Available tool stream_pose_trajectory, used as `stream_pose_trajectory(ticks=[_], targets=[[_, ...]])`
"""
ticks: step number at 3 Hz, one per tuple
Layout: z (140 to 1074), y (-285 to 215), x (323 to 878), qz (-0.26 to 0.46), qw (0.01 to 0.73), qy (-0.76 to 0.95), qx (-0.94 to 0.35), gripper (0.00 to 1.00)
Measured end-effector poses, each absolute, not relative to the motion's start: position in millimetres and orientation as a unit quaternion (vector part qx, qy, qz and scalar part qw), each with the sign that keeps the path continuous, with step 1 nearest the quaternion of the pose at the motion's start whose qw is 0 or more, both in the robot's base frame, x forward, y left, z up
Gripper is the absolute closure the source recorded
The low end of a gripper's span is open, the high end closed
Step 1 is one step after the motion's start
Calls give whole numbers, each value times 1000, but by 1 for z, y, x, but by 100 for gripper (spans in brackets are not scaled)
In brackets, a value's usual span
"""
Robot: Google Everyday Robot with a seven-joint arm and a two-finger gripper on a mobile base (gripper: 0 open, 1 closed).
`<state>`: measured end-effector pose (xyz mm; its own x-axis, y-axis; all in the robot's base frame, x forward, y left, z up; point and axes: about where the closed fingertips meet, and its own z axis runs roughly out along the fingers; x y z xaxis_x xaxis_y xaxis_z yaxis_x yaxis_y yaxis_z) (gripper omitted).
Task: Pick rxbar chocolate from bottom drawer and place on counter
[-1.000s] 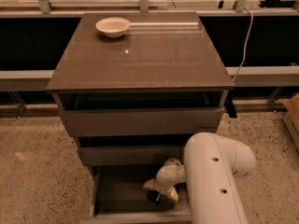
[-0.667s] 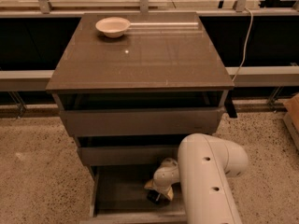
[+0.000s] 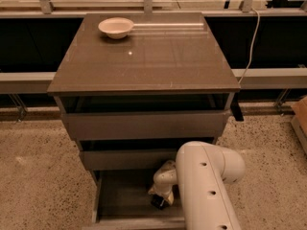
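The bottom drawer (image 3: 120, 200) is pulled open below the two upper drawers. My white arm reaches down into it from the right. My gripper (image 3: 159, 200) is low inside the drawer, right of its middle. A small black shape (image 3: 157, 204) sits at the gripper's tip; it looks like the rxbar chocolate, mostly hidden by the gripper. I cannot tell whether it is held. The counter (image 3: 144, 56) is the glossy brown top of the cabinet, well above the gripper.
A white bowl (image 3: 115, 27) stands at the counter's back left. The two upper drawers (image 3: 144, 123) stick out slightly above the gripper. My arm's large white link (image 3: 206, 186) covers the drawer's right part. A speckled floor surrounds the cabinet, and a cable hangs at the right.
My arm and gripper have shifted slightly to the left inside the bottom drawer. Nothing else has moved.
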<state>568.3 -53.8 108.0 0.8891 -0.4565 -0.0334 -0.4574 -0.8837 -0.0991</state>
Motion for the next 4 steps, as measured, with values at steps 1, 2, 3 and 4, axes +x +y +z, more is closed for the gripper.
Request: stream_pose_trajectory(ticks=[1, 2, 3, 4], targets=[[109, -53, 569, 6, 52, 236, -970, 44], [111, -53, 569, 6, 52, 236, -970, 68], [114, -53, 569, 6, 52, 236, -970, 91], [115, -48, 569, 16, 74, 239, -968, 100]])
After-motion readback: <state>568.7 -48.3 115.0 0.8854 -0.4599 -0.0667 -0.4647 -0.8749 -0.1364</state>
